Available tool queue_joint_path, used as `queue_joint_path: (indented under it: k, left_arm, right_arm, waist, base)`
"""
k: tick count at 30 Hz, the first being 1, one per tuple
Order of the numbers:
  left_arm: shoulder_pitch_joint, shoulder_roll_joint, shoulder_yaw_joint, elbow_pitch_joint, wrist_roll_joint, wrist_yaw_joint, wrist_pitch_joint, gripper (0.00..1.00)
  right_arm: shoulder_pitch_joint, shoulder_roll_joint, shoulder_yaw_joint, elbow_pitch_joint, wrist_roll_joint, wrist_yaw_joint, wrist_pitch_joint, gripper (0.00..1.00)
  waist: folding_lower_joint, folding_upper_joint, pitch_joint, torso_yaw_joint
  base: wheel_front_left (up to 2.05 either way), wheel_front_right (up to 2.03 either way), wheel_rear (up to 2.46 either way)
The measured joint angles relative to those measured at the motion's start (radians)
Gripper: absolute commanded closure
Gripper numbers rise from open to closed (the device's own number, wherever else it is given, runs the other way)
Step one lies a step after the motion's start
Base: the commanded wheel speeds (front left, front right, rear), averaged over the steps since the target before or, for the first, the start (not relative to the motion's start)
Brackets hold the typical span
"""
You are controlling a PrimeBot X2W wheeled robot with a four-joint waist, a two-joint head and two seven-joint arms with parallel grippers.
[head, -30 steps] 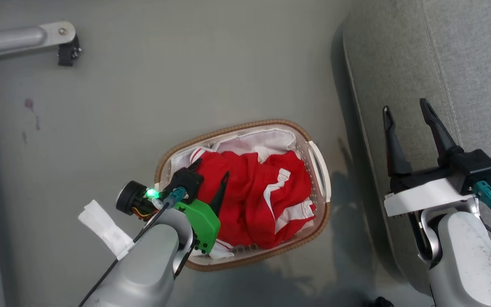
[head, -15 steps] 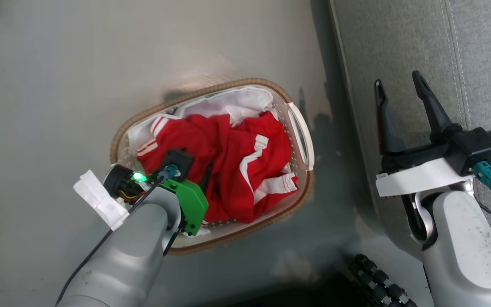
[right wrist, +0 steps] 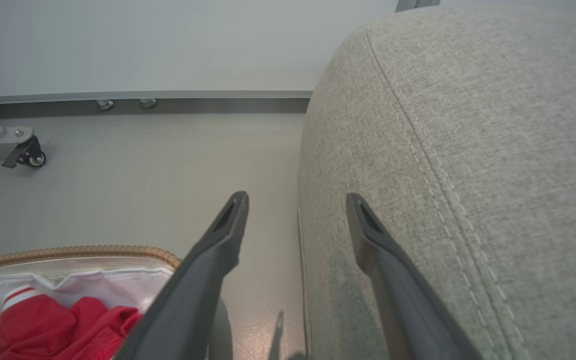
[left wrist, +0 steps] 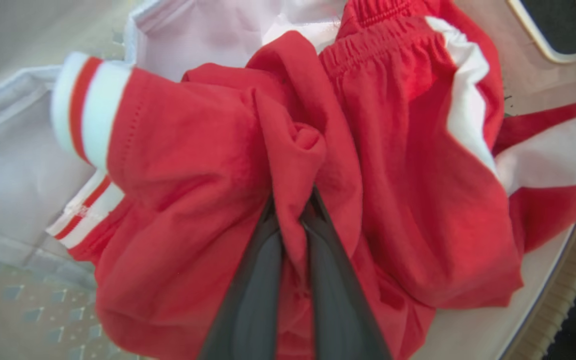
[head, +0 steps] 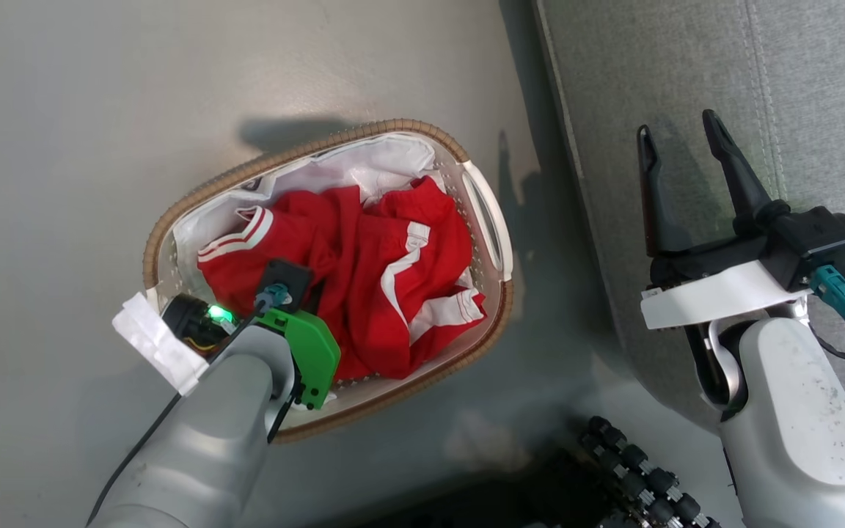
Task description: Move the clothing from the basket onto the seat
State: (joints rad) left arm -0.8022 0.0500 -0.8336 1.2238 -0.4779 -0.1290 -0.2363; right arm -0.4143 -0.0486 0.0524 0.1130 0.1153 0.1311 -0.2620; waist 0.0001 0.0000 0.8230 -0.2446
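Landmark for this entry was the basket (head: 400, 122), an oval white perforated tub with a brown woven rim, standing on the grey floor (head: 100, 110). The clothing (head: 364, 279), red with white stripes and trim, lay bunched inside the basket on top of the white liner (head: 364, 165), which showed bare along the basket's far end. We noted a striped cuff toward the basket's left side and a broad white band toward its right handle. The left gripper (left wrist: 293, 205) reached down into the basket from its near-left rim. In the left wrist view, its two dark fingers were drawn together on a raised fold of the red fabric, with the cloth pinched between them and puckered just past the tips. The green mount (head: 305, 356) on that wrist sat over the basket's near edge. The seat (head: 686, 66), grey upholstery with a stitched seam, stood just to the right of the basket, with a strip of floor between them. The right gripper (head: 675, 126) hung over the seat's edge, well apart from the basket's right handle, fingers spread wide with nothing between them. A dark ribbed object (head: 635, 469) lay on the floor near the basket's near-right side. We could not identify it.
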Motion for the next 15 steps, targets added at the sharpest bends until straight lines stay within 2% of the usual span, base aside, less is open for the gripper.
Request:
queue_joint_path:
  k: [10,15]
  left_arm:
    - [0.077,0.003,-0.004,-0.048,-0.042,0.000,-0.023,1.00]
    - [0.118,0.028,0.025,-0.147,-0.038,0.000,-0.028,1.00]
  right_arm:
    - [0.039,0.001,-0.005,0.034,-0.028,0.000,0.000,0.00]
    - [0.072,0.000,-0.017,0.050,-0.051,0.000,0.000,0.00]
  waist:
    - [0.0000,0.0000,-0.102,0.026]
    - [-0.0001,0.0000,-0.175,0.047]
  base:
    - [0.00,0.00,0.00]
    - [0.00,0.00,0.00]
